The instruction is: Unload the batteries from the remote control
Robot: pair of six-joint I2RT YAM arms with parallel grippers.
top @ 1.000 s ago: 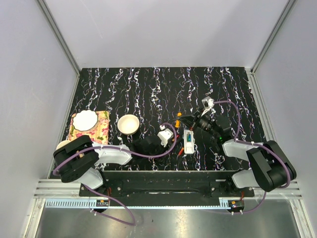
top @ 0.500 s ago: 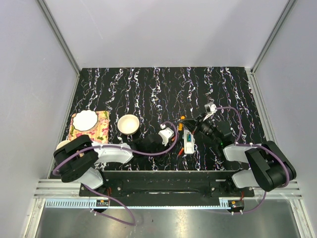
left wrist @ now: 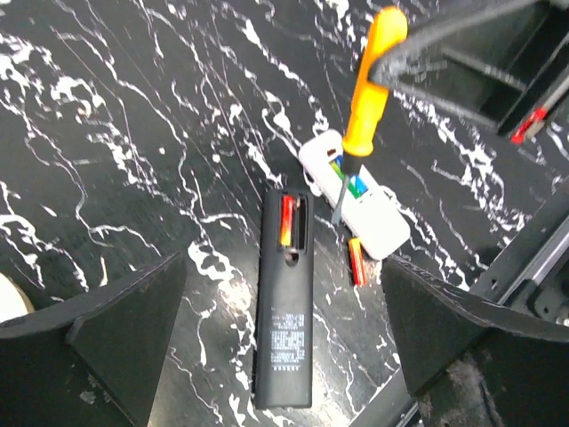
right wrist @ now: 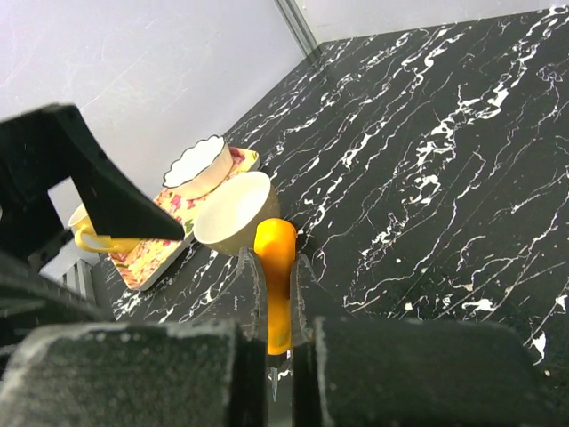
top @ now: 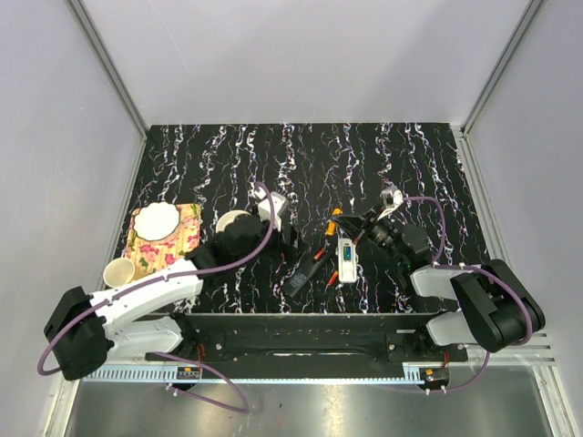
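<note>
On the tabletop [top: 228, 155] at 12 o'clock from my bases, the remote control [top: 347, 258] is lying slot-up, the batteries [left wrist: 347, 176] sitting inside. My right pincer [right wrist: 274, 260] is clamping an orange screwdriver [left wrist: 369, 80], tip at the slot. My left pincer [left wrist: 283, 267] is hovering wide apart, empty, over a black remote [left wrist: 286, 342] at the white one's 8 o'clock.

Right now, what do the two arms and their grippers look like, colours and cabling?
The left arm and right arm both have white shells between bulky black joint housings, each trailed by a looping purple cable. A small white camera block sits at each wrist. The left gripper and right gripper are matte black.
</note>
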